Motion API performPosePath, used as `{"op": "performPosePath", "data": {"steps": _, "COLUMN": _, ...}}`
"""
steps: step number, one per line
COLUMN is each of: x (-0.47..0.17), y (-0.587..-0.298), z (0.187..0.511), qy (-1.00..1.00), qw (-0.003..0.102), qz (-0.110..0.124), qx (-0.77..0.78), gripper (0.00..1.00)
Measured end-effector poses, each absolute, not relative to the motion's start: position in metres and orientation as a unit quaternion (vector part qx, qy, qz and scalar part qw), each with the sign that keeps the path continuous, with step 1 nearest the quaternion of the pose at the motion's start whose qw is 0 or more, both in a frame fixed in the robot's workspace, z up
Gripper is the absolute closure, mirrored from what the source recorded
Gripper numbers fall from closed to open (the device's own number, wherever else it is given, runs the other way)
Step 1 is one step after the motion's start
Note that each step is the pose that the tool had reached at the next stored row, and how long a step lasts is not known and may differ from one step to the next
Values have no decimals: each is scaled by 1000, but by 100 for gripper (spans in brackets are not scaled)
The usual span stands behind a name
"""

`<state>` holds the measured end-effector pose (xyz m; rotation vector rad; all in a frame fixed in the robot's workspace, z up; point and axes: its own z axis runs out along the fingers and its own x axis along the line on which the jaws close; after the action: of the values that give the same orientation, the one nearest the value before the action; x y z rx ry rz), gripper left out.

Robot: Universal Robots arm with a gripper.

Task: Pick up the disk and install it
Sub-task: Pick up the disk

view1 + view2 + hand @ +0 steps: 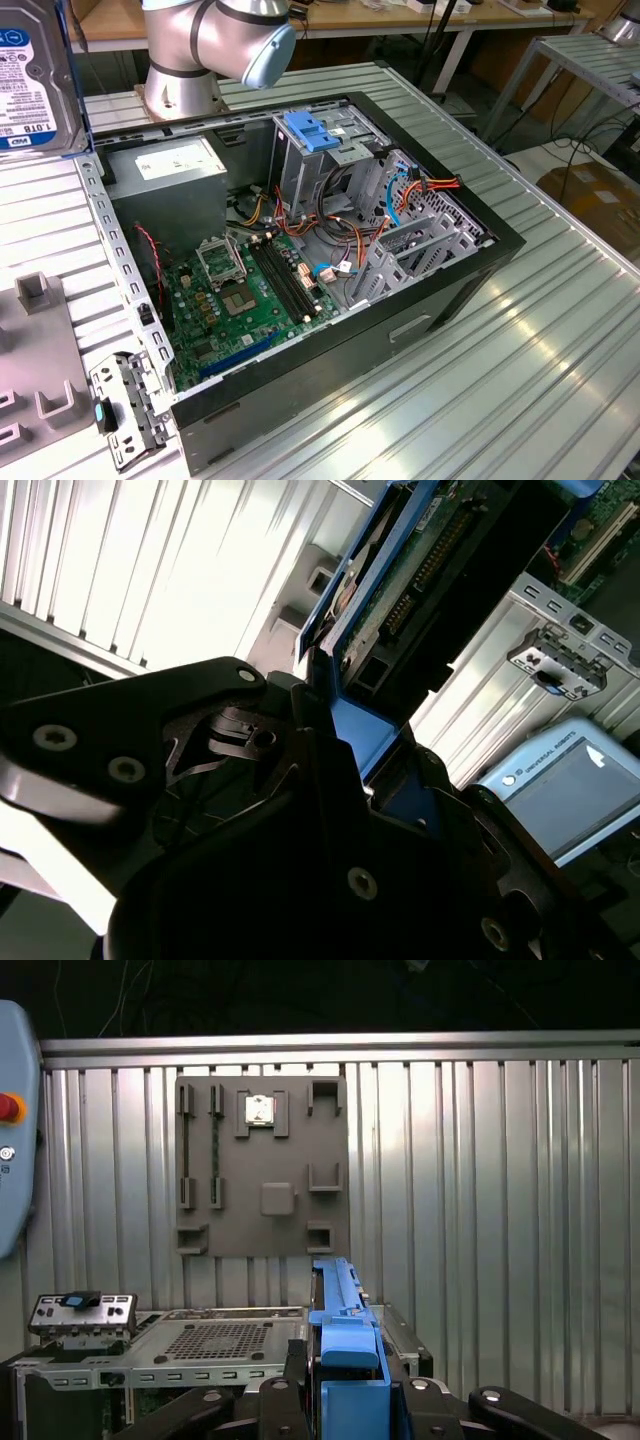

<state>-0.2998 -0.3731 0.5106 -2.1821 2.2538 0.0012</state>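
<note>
Closed on its blue side rails (345,1360), the pincer (347,1390) holds the disk (30,85) aloft at the exterior view's far left; likely stiff, weighty and shock-fragile, best gripped by those rails.

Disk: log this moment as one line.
disk held up, exterior view's left, outside open case | fingers shut on its blue rail | install not done
</note>
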Motion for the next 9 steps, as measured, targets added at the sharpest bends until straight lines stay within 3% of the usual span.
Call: {"op": "performPosePath", "data": {"steps": 9, "x": -295, "y": -378, "z": 510, "qy": 718, "qw": 2, "qz": 0, "qx": -696, "gripper": 63}}
